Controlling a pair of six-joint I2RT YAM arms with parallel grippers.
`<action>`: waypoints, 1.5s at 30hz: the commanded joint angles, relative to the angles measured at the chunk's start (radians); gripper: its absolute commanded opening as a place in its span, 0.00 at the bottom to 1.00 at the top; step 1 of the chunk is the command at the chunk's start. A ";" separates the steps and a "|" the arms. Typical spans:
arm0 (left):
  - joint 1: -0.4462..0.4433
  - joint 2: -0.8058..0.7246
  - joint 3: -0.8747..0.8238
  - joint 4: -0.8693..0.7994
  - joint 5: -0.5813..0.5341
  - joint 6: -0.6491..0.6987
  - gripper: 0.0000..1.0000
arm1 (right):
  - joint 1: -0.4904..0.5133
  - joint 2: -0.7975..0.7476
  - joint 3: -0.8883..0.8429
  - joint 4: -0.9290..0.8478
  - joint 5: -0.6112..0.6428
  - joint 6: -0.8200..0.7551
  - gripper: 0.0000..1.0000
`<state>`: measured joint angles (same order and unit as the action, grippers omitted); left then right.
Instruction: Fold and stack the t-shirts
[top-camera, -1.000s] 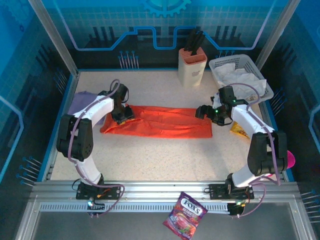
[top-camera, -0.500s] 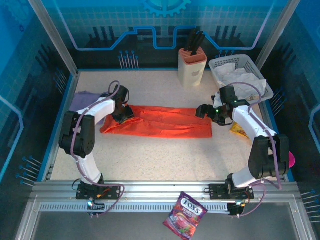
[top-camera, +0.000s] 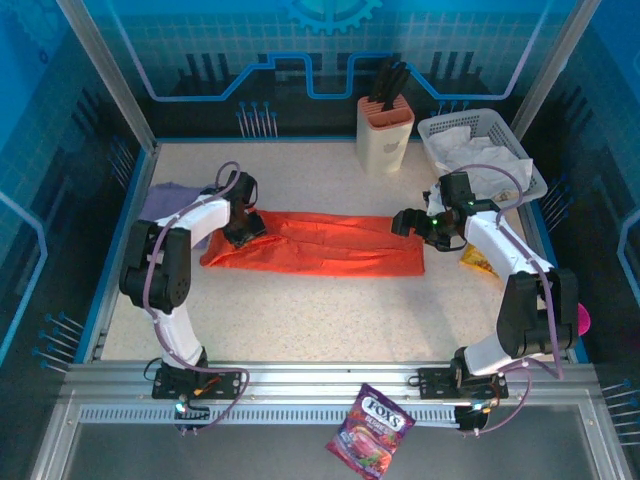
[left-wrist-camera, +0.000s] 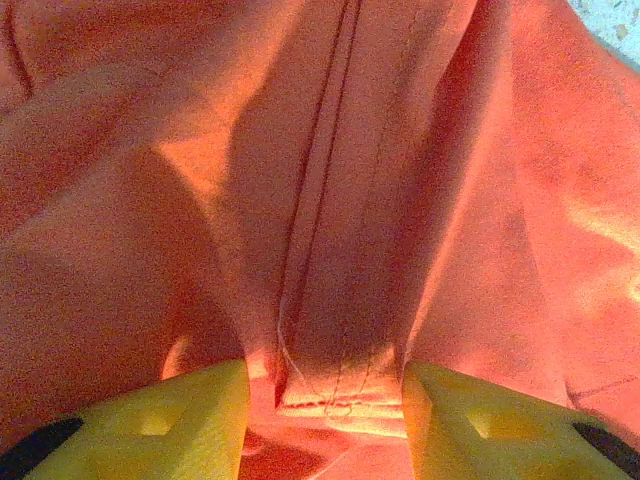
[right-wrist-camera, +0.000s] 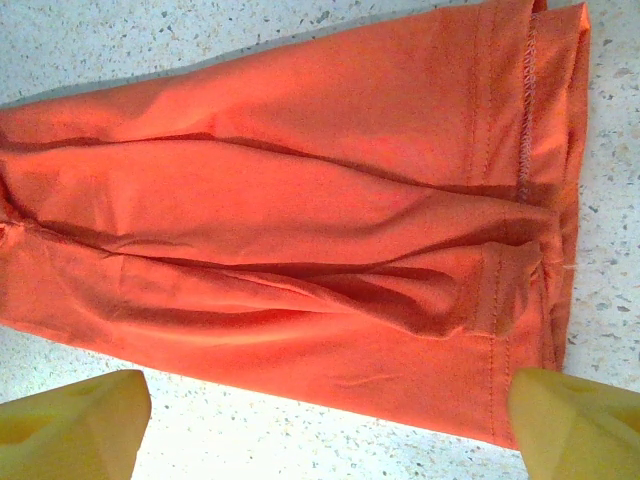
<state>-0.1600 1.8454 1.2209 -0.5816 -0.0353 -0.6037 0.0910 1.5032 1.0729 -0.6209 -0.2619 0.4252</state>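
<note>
Speckled worktop walled by blue panels: left claw is part open on the orange t-shirt, right claw spread above its hem; a FOX'S packet lies in front.

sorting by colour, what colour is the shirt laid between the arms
The shirt is bright orange-red; clearest in the right wrist view.

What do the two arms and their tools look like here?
The left arm and right arm have white links, black joints and lilac cables looping alongside. The left tool and right tool have yellow fingers.
</note>
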 joint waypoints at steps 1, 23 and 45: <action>0.008 0.021 -0.017 0.039 0.026 -0.008 0.44 | 0.004 -0.020 0.002 -0.031 0.009 -0.002 0.93; 0.008 0.021 -0.001 0.081 0.056 -0.027 0.00 | -0.003 -0.018 0.021 -0.043 0.008 -0.013 0.93; -0.017 0.167 0.299 -0.003 0.104 -0.025 0.00 | -0.008 -0.002 0.013 -0.045 0.001 -0.022 0.93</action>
<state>-0.1638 1.9869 1.4773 -0.5472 0.0360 -0.6270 0.0906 1.5032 1.0733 -0.6395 -0.2623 0.4202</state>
